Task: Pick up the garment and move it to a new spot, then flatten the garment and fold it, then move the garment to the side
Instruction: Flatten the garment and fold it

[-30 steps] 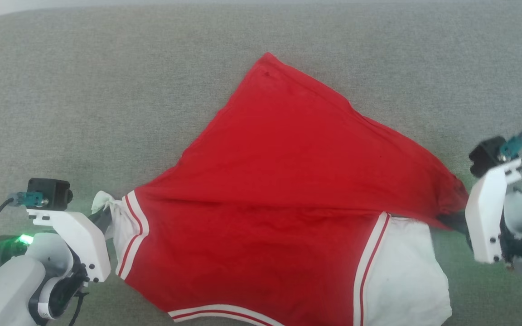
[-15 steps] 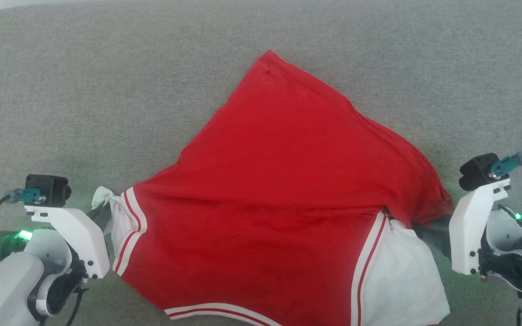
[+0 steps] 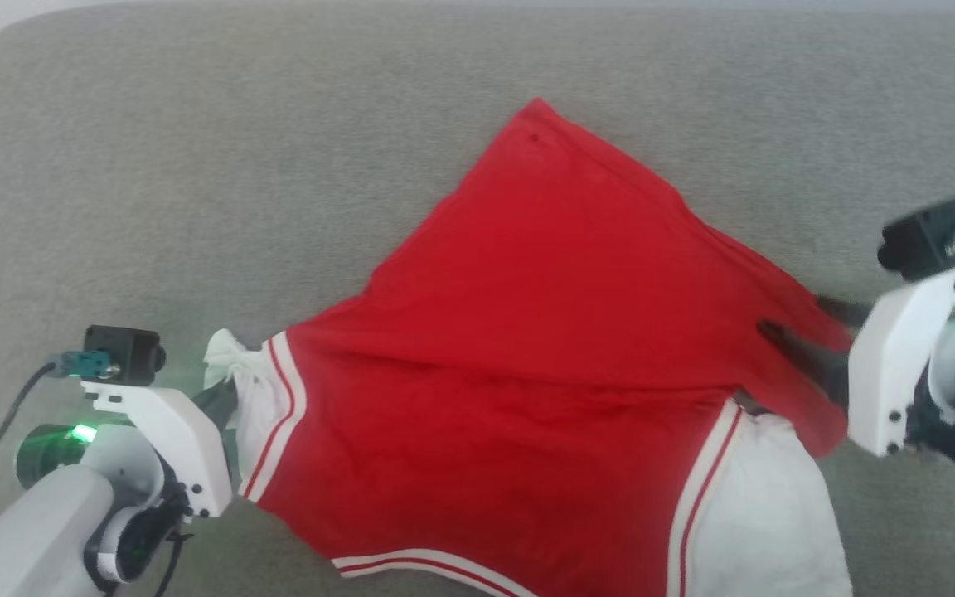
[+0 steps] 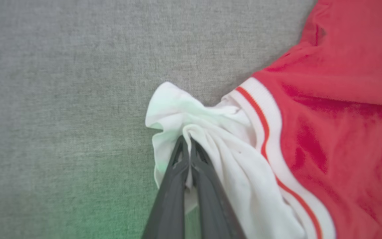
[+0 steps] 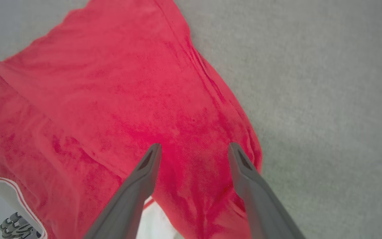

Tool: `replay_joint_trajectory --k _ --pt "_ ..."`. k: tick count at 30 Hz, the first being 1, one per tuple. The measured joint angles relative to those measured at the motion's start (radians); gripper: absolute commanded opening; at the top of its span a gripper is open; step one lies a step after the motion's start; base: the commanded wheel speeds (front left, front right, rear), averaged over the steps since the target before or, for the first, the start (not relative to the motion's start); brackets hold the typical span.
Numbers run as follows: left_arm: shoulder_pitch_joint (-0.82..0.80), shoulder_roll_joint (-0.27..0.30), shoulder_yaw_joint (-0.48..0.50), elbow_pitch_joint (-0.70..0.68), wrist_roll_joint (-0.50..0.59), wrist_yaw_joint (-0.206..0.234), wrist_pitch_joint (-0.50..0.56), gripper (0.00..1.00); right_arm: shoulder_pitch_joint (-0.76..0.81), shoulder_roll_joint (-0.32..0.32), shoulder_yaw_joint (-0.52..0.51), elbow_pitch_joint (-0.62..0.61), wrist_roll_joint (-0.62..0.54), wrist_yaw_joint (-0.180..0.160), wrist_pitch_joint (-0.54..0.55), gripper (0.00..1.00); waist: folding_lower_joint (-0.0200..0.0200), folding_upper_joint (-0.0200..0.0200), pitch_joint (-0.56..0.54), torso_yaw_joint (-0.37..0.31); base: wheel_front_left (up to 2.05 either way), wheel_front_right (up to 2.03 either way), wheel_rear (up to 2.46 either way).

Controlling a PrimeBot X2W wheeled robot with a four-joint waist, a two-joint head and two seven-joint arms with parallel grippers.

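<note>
Garment (image 3: 544,332) lies on grey woven surface (image 3: 196,166) (rounded far corner).

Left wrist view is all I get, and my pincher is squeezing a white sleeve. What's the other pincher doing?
Observer: The right gripper is open, with its two fingers spread wide.
Operator: Is it grabbing the shirt too?
Observer: No. In the right wrist view the garment lies beneath the spread fingers near its red edge, and nothing is pinched. I cannot tell whether the tips touch the cloth.
Operator: Where's the other sleeve?
Observer: The other white sleeve lies on the grey surface on the robot's right. Red cloth overlaps the top of it.
</note>
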Motion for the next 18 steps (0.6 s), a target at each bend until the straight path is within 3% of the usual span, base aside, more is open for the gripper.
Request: replay_joint_trajectory --k 7,18 --pt "-0.023 -0.042 -0.018 0.008 0.008 -0.01 -0.002 0.0 -0.156 -0.023 0.103 0.034 -0.018 0.0 -0.052 1.0 0.0 -0.0001 0.006 0.053 0.0 0.0 0.0" --pt "-0.119 -0.16 -0.077 0.084 0.049 -0.07 -0.002 0.0 -0.556 -0.076 0.35 0.46 0.002 0.0 -0.188 1.0 0.0 0.0 0.037 0.195 0.0 0.0 0.0"
